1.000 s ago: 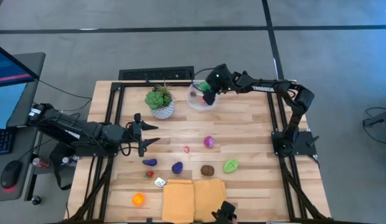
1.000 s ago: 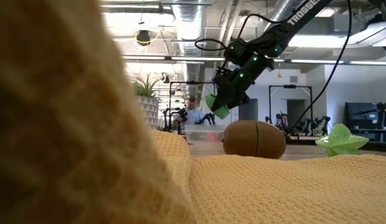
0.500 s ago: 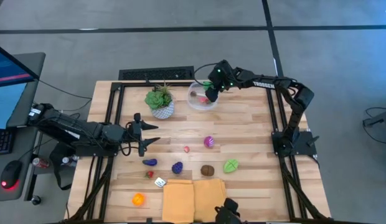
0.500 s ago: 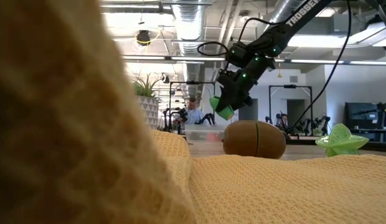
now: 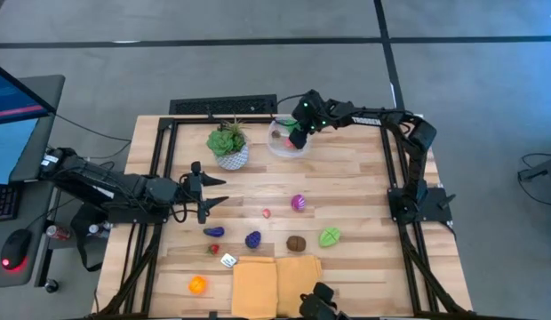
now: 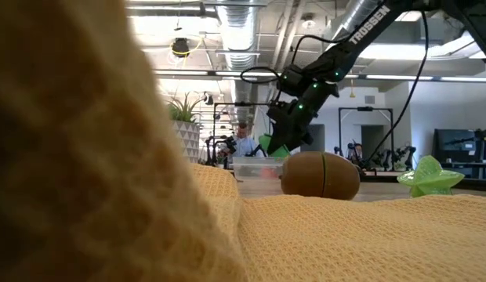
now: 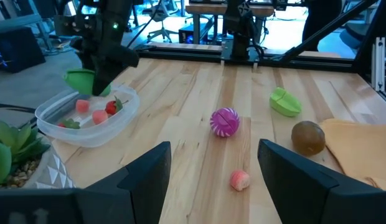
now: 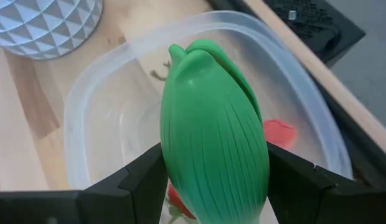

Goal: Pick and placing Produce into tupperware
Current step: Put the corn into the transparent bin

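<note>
Holding a green ribbed vegetable (image 8: 213, 130) pinched between its two fingers, the right gripper (image 5: 299, 133) hangs directly over the clear tupperware (image 5: 277, 146), which sits near the table's far edge, just beside the white patterned plant pot (image 5: 232, 158).

We judge the step in hand to be the release. To do it well we would lower until the vegetable's tip is inside the rim, centre it over the bare part of the floor (red pieces (image 7: 99, 111) already lie inside), then spread the fingers and lift straight up. Dropping from too high risks a bounce out over the low wall; drifting toward the pot side risks nudging the light container.

The left gripper (image 5: 204, 192) waits near the table's left edge, fingers spread, holding nothing.

Produce left on the table: a pink-purple striped piece (image 5: 299, 203), a small pink one (image 5: 267, 213), a brown kiwi-like one (image 5: 296, 242), a green one (image 5: 329, 236), two dark purple ones (image 5: 252, 239), an orange one (image 5: 197, 284) near the near-left corner.

Writing: "TROSSEN" on the right arm (image 6: 362, 25); nothing else legible.
</note>
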